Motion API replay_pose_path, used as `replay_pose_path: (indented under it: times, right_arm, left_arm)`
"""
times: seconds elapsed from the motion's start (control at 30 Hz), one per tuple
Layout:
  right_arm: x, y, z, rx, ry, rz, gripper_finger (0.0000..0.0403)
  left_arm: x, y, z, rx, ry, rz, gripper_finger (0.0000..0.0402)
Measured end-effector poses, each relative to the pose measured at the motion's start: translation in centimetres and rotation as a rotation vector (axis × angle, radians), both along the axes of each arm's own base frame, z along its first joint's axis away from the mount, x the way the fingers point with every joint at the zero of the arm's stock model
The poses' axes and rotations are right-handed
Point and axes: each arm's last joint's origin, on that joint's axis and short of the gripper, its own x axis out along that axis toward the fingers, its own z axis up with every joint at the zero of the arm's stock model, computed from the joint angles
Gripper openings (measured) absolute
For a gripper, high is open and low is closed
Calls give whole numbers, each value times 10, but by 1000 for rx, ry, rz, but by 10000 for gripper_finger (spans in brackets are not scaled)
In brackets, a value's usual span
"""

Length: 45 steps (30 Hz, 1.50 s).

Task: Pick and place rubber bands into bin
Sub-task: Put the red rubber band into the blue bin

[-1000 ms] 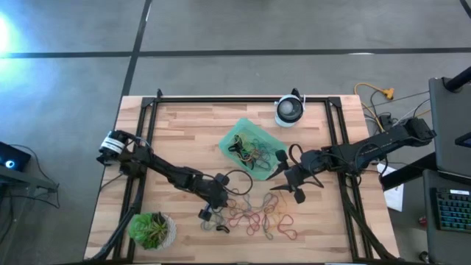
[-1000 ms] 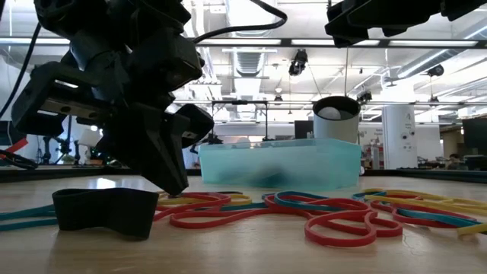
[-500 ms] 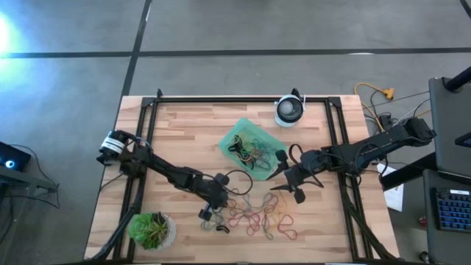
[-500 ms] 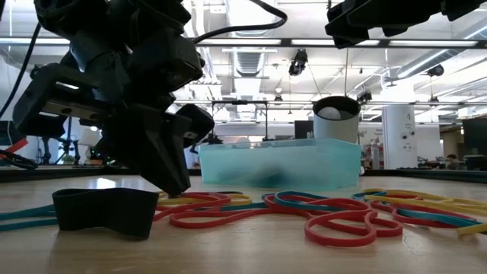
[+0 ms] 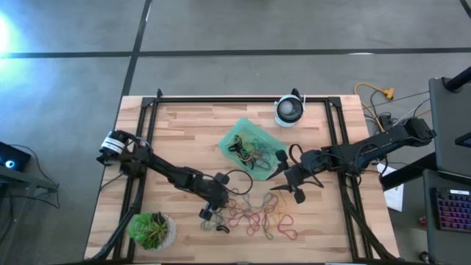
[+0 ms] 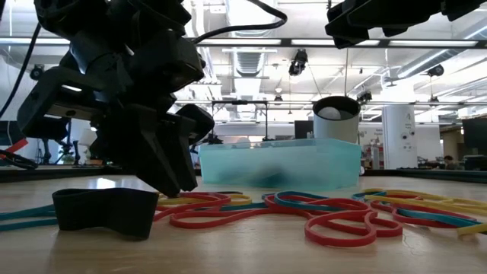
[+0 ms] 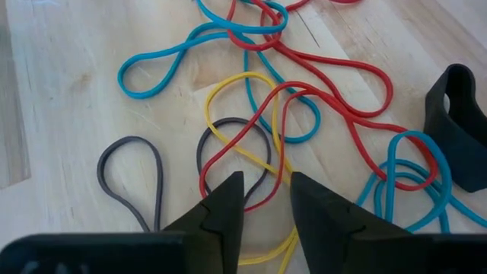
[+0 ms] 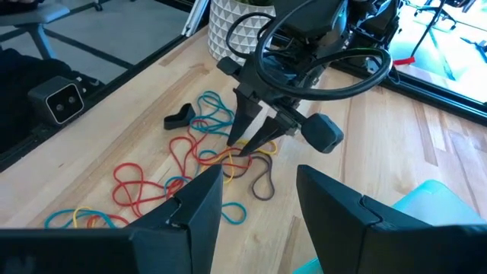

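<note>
Several rubber bands (image 5: 257,217) in red, blue, yellow and grey lie tangled on the wooden table near its front; more lie in the mint-green bin (image 5: 250,147) at mid-table. My left gripper (image 7: 266,183) is open and slants down with its tips low over the tangle (image 6: 173,186). A yellow band (image 7: 283,247) and a red loop (image 7: 255,204) run through the gap between its fingers. My right gripper (image 5: 283,184) hangs open above the table to the bin's right, holding nothing. My left gripper stands with a finger on either side of the yellow band (image 7: 278,171) and the red loop, which lie flat on the table. I cannot tell whether a fingertip (image 7: 228,190) touches them.
A wide black band (image 6: 103,209) lies near the front edge, left of the tangle. A round white-and-black device (image 5: 289,110) stands at the far edge and a potted plant (image 5: 151,230) at the front left corner. Black frame rails (image 5: 243,99) border the table.
My left gripper has opened where it stands; in the low view its fingertips are farther apart than a second ago. The bands under it lie on the table as before. My right arm has kept still.
</note>
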Motion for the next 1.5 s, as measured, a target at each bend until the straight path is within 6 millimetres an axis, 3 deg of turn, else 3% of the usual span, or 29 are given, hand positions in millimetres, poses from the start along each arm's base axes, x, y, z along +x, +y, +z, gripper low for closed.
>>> replay_pose_path:
  times: [0.5,0.8,1.07,1.5]
  right_arm:
    - [0,0,-1,-1,2,0,164]
    - [0,0,-1,-1,2,0,164]
    - [0,0,-1,-1,2,0,164]
    - [0,0,-1,-1,3,-1,164]
  left_arm:
    - [2,0,-4,3,2,0,90]
    - [1,0,-4,11,3,5,6]
    - [1,0,-2,13,-3,8,1]
    - [-2,0,20,-3,-65,-4,0]
